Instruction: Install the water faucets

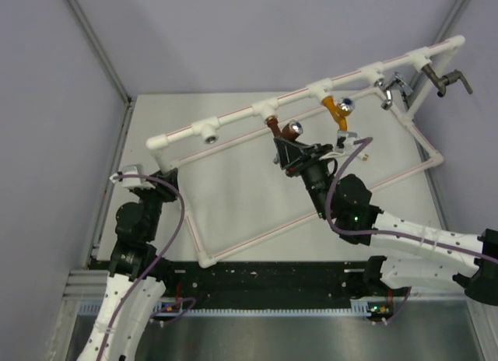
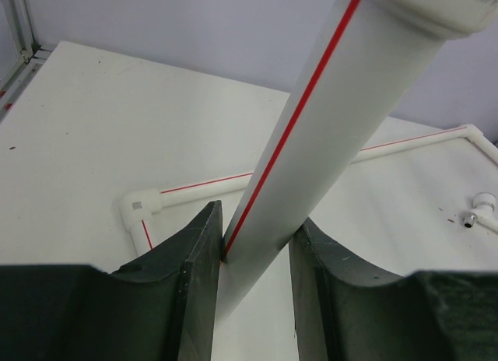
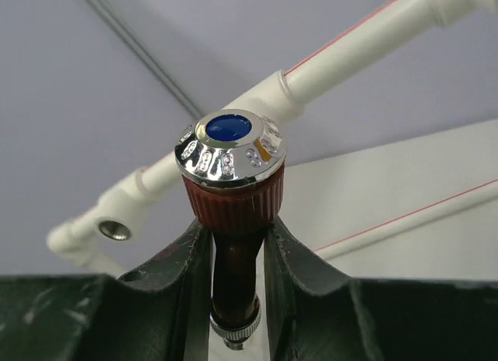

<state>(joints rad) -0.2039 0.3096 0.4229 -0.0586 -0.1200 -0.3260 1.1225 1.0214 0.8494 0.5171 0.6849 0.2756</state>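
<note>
The right arm (image 1: 354, 209) stretches forward, jaws gripping the red-brown faucet (image 3: 231, 155); the left arm (image 1: 136, 225) stands bent, jaws clamped on the white pipe frame (image 2: 327, 143).

light: bright, even, diffuse, from overhead | shadows: faint and soft on table (image 1: 233, 198) | glare: sharp highlights on chrome cap of reddish-brown faucet (image 3: 233, 205) | focus: cap crisp, pipe frame (image 3: 342, 50) behind it soft; in left wrist view frame blurs toward upper right | bottom of wrist views dark, little detail
</note>
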